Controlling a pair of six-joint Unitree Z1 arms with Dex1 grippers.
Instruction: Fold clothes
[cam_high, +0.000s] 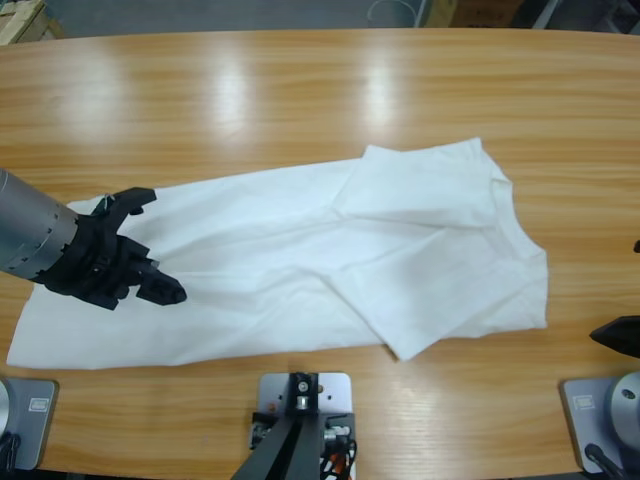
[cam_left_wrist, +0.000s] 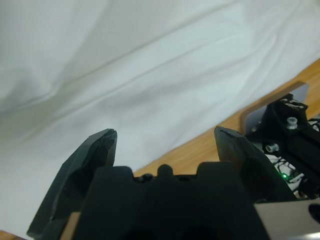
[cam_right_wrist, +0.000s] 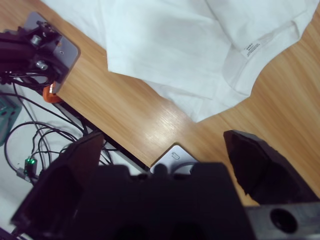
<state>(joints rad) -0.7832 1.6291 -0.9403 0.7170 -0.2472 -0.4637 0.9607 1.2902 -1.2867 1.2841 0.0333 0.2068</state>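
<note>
The T-shirt (cam_high: 300, 265) lies flat across the middle of the wooden surface (cam_high: 300, 90), stretched from its hem at 8 o'clock to its neck end at 3 o'clock. Both sleeves are already turned in over the body: one flap lies toward 1 o'clock, another ends in a corner at 5 o'clock. The right wrist view shows the collar with its small printed label (cam_right_wrist: 251, 48) facing up.

The left tool (cam_high: 135, 245) hangs over the hem end at 9 o'clock, its jaws parted with only white cloth (cam_left_wrist: 150, 75) beneath and nothing pinched between them. The right tool (cam_high: 618, 335) sits off the garment at 4 o'clock, high above the wooden surface, jaws spread wide and empty.

By my reading, the side folds are done and the lengthwise fold is in hand. The next move calls for the left tool to drop onto the hem, pinch the thin fabric without bunching it, and carry that end toward 3 o'clock over the chest. The right tool may need to pin the collar so the soft cloth does not slide.
</note>
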